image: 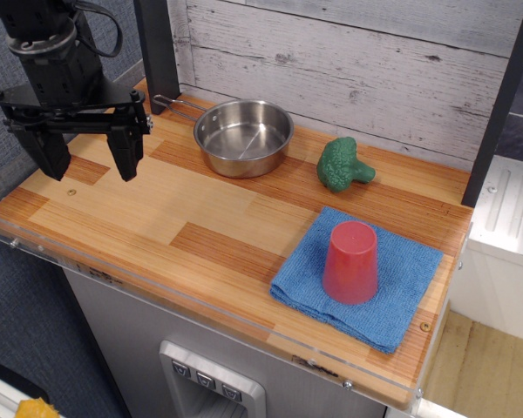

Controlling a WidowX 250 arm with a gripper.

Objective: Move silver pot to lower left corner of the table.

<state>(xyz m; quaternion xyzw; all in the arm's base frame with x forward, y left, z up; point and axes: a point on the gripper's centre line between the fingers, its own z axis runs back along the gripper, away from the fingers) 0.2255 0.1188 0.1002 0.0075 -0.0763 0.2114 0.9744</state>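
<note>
The silver pot (243, 137) is a shallow shiny steel pan standing upright at the back middle of the wooden table (157, 209), its thin wire loop handle pointing left. It is empty. My black gripper (89, 167) hangs over the left part of the table, to the left of the pot and apart from it. Its two fingers (127, 152) point down, are spread wide and hold nothing.
A green broccoli toy (342, 165) lies right of the pot. A red cup (350, 261) stands upside down on a blue cloth (392, 300) at the front right. A plank wall runs behind the table. A dark post (159, 52) stands at the back left.
</note>
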